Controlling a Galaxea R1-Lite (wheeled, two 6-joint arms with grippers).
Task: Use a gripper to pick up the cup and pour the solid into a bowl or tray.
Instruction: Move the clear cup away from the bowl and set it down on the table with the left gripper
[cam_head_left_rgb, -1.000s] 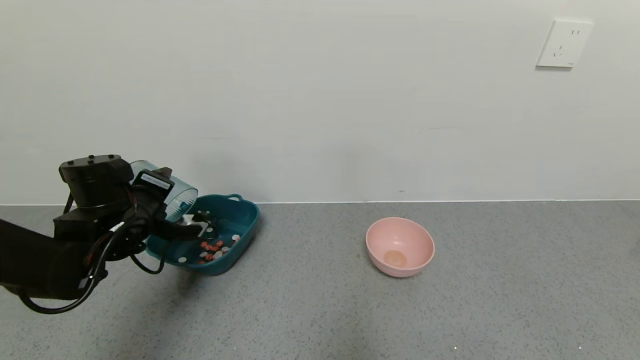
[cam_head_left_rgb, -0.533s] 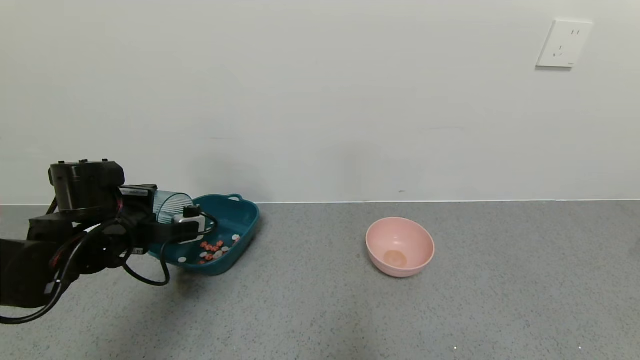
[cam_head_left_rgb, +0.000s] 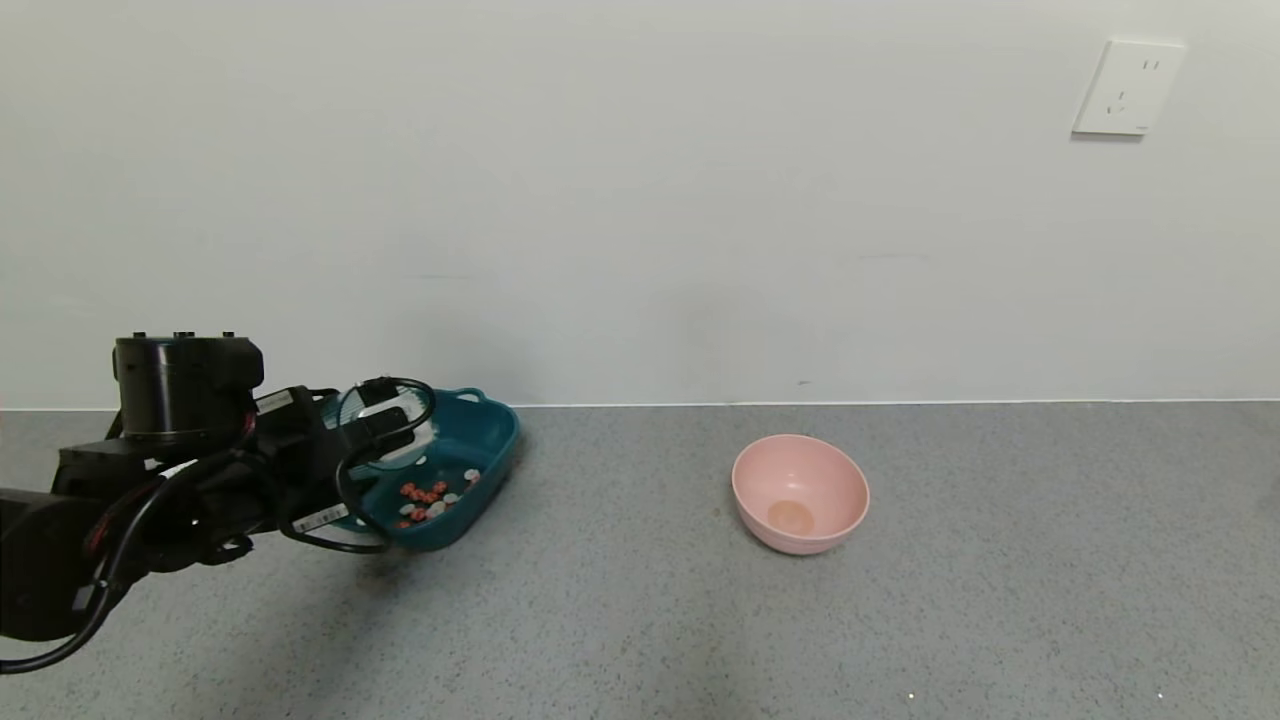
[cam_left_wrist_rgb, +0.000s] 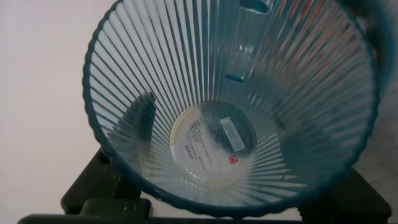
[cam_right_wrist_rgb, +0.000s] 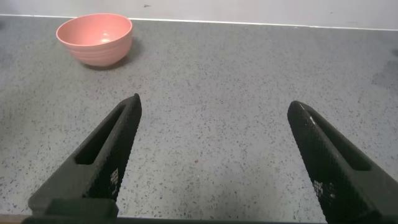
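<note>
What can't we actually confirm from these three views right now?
- Left gripper finger contact on the cup: head view, hidden by arm and cables; left wrist view is filled by the cup's empty interior.
- Near left part of the tub: head view, covered by the arm, so the full count of the solid is unclear.
- Mark inside the pink bowl: too small to identify.

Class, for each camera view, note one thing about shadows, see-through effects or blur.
Head view: the left end effector casts a soft shadow on the speckled grey counter. Left wrist view: the ribbed transparent blue-green plastic cup fills the frame, background colours smearing through its walls. Right wrist view: the open right end effector looks soft-edged; the round pink bowl is sharper.
</note>
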